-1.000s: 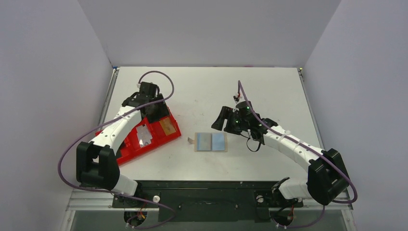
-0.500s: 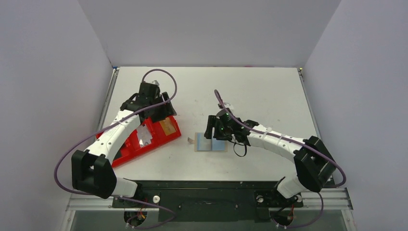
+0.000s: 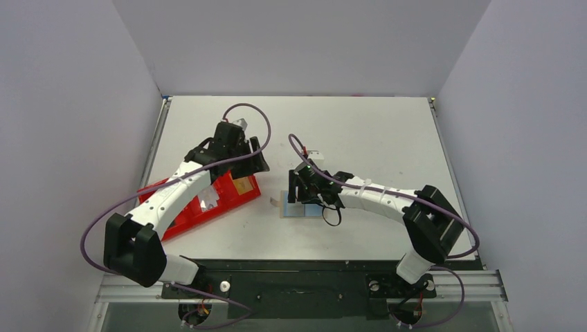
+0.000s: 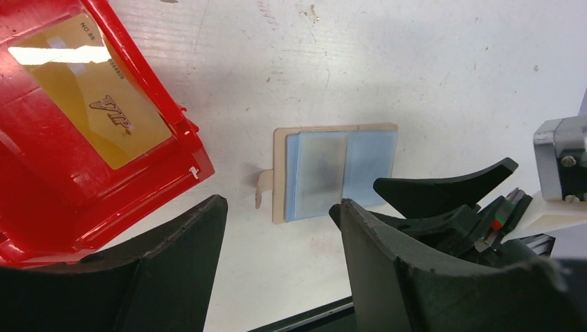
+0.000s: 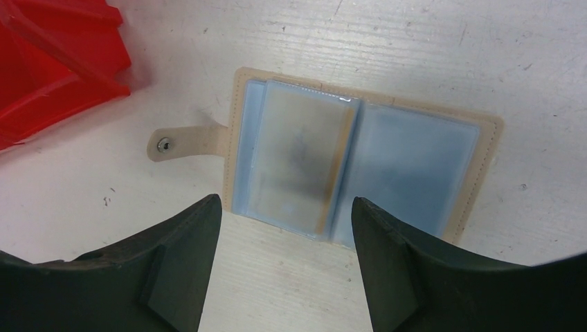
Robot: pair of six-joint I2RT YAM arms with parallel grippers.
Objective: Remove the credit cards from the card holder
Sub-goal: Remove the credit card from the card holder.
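- Looking down from the right wrist, we find the card holder (image 5: pixel 415 159) lying open and flat on the table (image 5: pixel 429 41), just off the red tray (image 5: pixel 55 62) on the right arm's side, not touching it, its snap tab (image 5: pixel 173 144) pointing toward the tray
- It shows as a beige stitched cover with clear bluish sleeves (image 5: pixel 408 169), so we judge it soft, light and likely to slide or lift when a card is tugged
- A tan card (image 5: pixel 297 162) shows through the sleeve on the half nearer the tray; whether the far half holds one, we cannot tell
- We expect that card to be thin, stiff and slick, sitting flush in its pocket, so the grip belongs on whatever edge peeks out at the sleeve mouth
- The right gripper (image 5: pixel 285 207) has its jaws spread wide and empty, straddling the tray-side half
- The left gripper (image 4: pixel 282 204) is likewise spread and empty, hovering between tray and holder
- A gold card (image 4: pixel 90 97) lies inside the tray
- We would pin the cover with one gripper while the other draws the card out
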